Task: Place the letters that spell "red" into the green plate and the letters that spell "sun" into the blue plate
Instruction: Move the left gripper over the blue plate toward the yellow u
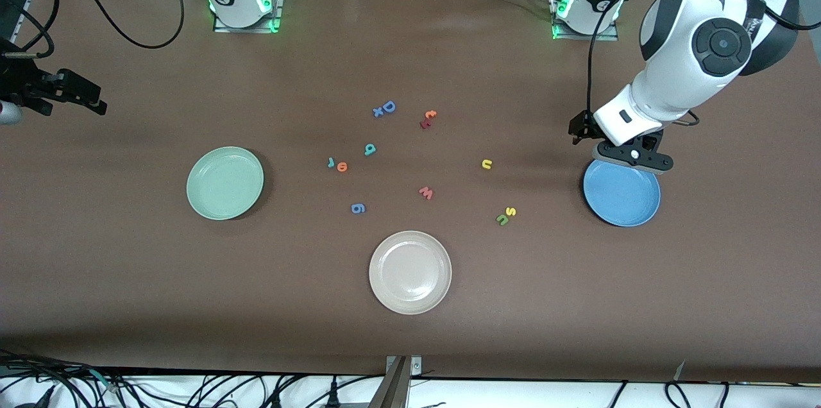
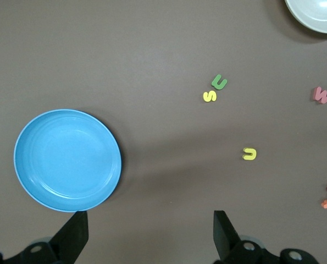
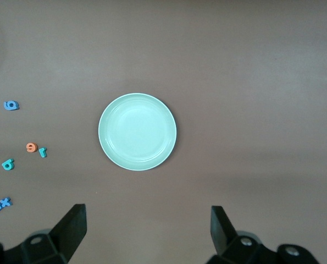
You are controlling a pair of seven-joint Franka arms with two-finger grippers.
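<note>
No letters are sitting in a plate yet; sorting is only starting.
Left claw (image 2: 148, 237), wide open, is hanging by the blue plate (image 1: 621, 195); yellow "u" (image 1: 487, 164) looks closest to grab. Right claw (image 3: 147, 234) is waiting open above the green plate (image 1: 225, 183).

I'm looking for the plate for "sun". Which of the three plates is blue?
The blue plate, at the left arm's end, under the left pincer. The others are green and beige-white.

Brown table (image 1: 410, 344), evenly lit
</note>
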